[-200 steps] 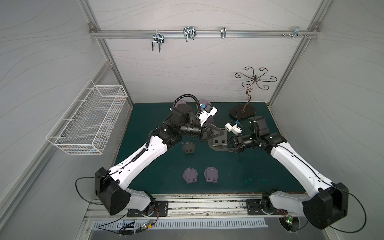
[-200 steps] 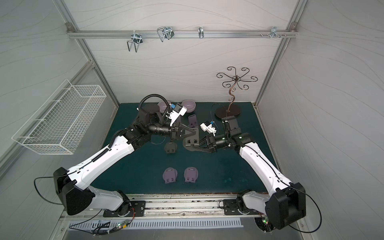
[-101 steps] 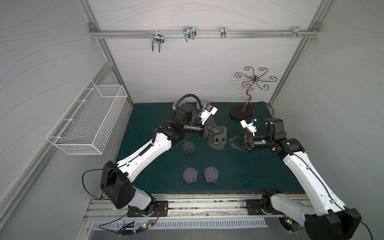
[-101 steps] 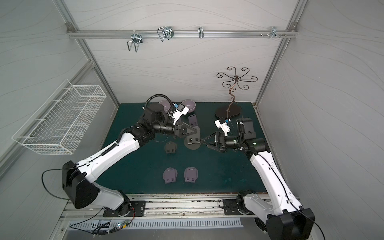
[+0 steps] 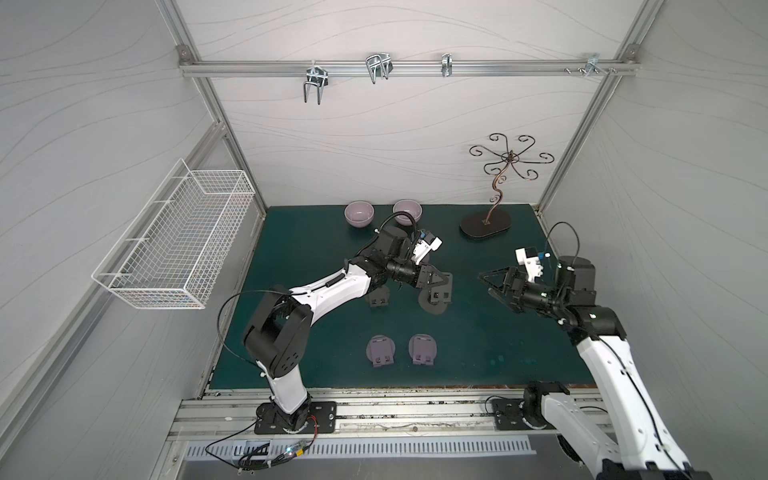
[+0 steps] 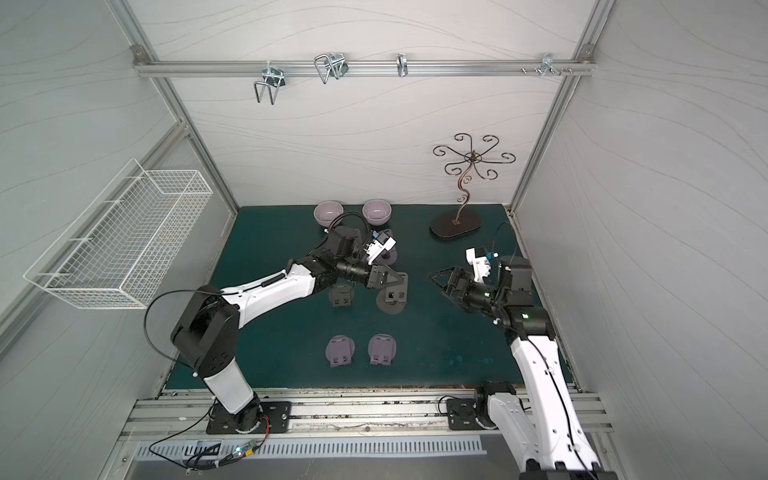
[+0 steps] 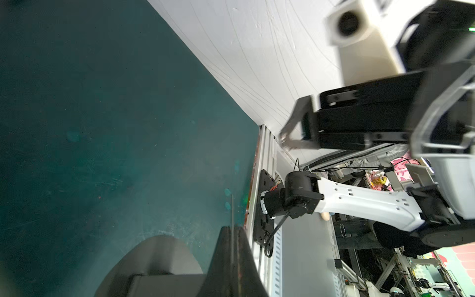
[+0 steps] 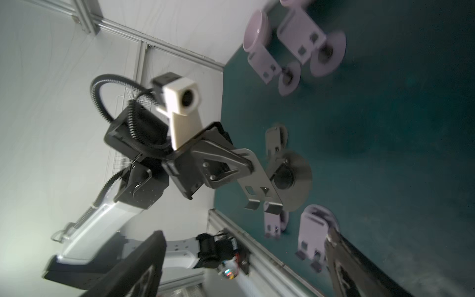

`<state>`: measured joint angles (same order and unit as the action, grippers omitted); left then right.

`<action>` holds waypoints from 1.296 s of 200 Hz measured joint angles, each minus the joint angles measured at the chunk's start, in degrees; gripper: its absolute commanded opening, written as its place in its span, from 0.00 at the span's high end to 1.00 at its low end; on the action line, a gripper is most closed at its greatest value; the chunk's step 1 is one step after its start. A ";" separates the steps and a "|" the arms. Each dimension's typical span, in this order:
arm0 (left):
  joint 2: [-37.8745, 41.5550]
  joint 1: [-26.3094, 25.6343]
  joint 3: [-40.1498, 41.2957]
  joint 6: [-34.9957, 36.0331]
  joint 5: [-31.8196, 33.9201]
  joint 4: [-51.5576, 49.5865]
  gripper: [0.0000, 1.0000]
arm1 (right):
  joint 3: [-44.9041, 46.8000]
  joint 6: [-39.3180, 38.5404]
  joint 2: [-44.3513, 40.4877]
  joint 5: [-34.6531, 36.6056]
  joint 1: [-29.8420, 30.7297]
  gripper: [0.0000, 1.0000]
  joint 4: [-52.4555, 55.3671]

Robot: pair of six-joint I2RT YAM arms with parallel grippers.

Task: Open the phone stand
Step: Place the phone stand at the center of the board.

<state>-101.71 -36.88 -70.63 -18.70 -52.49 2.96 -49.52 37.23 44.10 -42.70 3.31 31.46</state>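
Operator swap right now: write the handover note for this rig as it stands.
Left gripper: shut on the upper edge of the dark phone stand, mid-mat.
Right gripper: open, empty, apart from the stand.
Done: the stand looks open; the right wrist view shows its plate hinged up off the round base.
Left: make sure it sits on the green mat, release, back the left arm off.
Nearby: a second dark stand and two lilac stands lie folded.
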 measured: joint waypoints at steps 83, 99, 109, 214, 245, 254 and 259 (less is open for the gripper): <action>-14.01 3.34 -3.19 1.86 -0.44 3.93 1.00 | 0.63 -2.29 -3.26 6.91 -0.02 0.14 -0.52; -15.21 4.26 -4.92 2.62 -0.57 3.58 1.00 | 0.63 -2.64 -2.51 8.41 -0.02 0.15 0.22; -15.96 4.66 -5.88 2.84 -0.70 3.65 1.00 | 0.63 -2.78 -2.10 8.87 -0.02 0.14 0.55; -18.99 6.34 -5.20 2.21 -0.33 5.16 0.70 | -1.01 -6.69 2.67 8.72 -0.02 0.28 5.01; -17.05 6.34 -2.49 2.16 2.19 4.46 0.58 | -1.25 -7.08 2.78 7.87 0.22 0.28 6.14; -16.31 6.34 -2.23 1.95 2.73 4.13 0.55 | -1.25 -7.13 2.78 7.72 0.44 0.28 6.62; -15.80 6.34 -2.19 2.08 3.06 3.91 0.54 | -1.31 -7.15 2.78 7.67 0.57 0.28 6.91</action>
<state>-117.51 -30.55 -72.82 -16.62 -49.43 6.87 -50.83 30.09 46.87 -35.03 3.88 38.37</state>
